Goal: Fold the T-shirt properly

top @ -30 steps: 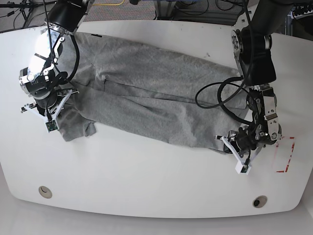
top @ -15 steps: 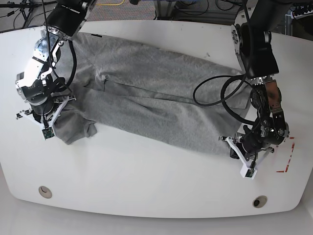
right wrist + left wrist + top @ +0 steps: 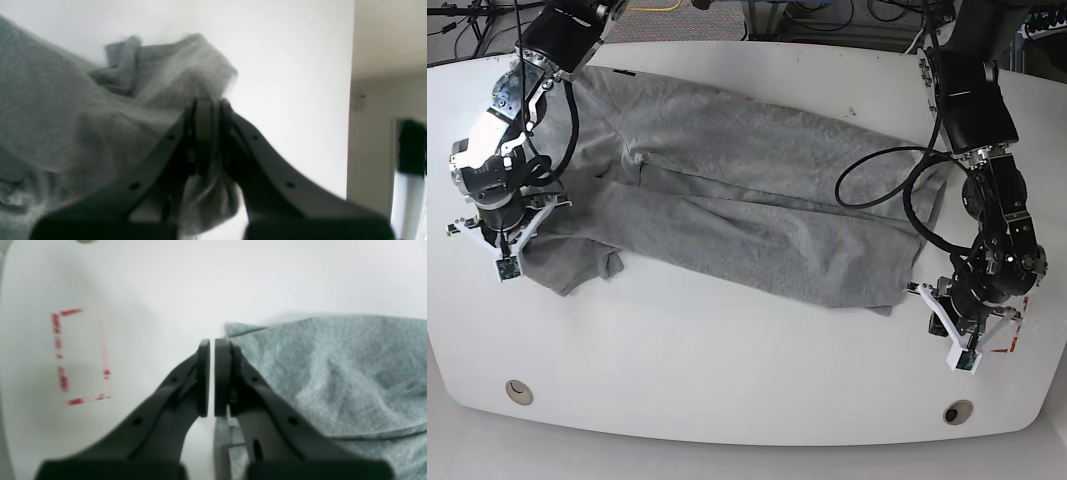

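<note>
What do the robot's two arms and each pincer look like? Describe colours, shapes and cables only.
Both arms are black and bulky. The left arm trails looping black cables. The right arm has shiny silver joint housings. Near each wrist sits a white angular bracket. Each pincer, left pincer and right pincer, has two matte dark tapering fingers with small holes.

Grey T-shirt (image 3: pixel 737 205) spread across white table (image 3: pixel 727 370), one arm at each end.
Left gripper (image 3: pixel 954 322) near red tape marks (image 3: pixel 1012 335); right gripper (image 3: pixel 505 235) at rumpled opposite end.
</note>
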`<action>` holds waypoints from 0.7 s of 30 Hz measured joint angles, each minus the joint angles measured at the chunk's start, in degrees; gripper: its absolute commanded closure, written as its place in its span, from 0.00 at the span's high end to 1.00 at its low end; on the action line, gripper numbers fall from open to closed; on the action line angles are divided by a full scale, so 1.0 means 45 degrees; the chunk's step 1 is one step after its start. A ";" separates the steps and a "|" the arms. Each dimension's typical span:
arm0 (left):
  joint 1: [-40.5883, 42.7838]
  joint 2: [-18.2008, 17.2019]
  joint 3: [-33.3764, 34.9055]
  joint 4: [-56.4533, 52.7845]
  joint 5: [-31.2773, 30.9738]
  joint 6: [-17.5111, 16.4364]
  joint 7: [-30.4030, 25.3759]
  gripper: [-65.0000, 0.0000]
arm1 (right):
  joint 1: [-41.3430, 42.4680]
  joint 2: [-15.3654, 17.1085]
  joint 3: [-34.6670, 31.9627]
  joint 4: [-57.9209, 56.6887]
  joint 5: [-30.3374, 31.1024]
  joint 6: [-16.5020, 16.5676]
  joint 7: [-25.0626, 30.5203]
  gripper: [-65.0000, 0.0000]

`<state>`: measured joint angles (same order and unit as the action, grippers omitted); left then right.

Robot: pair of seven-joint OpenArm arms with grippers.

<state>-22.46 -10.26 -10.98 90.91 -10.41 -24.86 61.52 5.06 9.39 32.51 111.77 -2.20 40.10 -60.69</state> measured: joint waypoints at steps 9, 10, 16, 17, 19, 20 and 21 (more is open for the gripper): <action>-0.0097 -0.0034 0.0005 -0.0461 -0.0073 -0.0029 0.0039 0.00 | -0.0087 -0.0219 0.0272 -0.0015 -0.0058 0.0000 -0.0175 0.01; -0.0126 -0.0005 0.0005 -0.0733 -0.0073 -0.0034 0.0034 0.00 | -0.0073 -0.0272 0.0253 -0.0010 -0.0078 0.0000 -0.0092 0.01; -0.0452 0.0180 -0.0010 -0.2987 0.0073 0.0010 0.0083 0.16 | -0.0107 -0.0554 0.0267 -0.0015 -0.0126 0.0000 -0.0078 0.01; -0.0597 0.0282 -0.0053 -0.3492 0.0102 0.0010 0.0131 0.20 | -0.0097 -0.0568 0.0267 -0.0015 -0.0136 0.0005 -0.0131 0.01; -0.0835 0.0393 -0.0107 -0.4274 0.0024 -0.0015 0.0044 0.32 | -0.0092 -0.0568 0.0267 -0.0015 -0.0131 0.0000 -0.0136 0.01; -0.0928 0.0486 -0.0253 -0.4629 -0.0044 -0.0005 -0.0073 0.38 | -0.0092 -0.0573 0.0267 -0.0015 -0.0126 0.0000 -0.0112 0.01; -0.0996 0.0554 -0.0471 -0.4872 -0.0073 -0.0015 -0.0219 0.45 | -0.0087 -0.0578 0.0262 -0.0015 -0.0102 0.0000 -0.0097 0.01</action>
<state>-26.94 -7.77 -13.10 68.99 -10.74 -24.93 60.53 4.67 6.79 33.69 111.70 -2.66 40.10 -61.12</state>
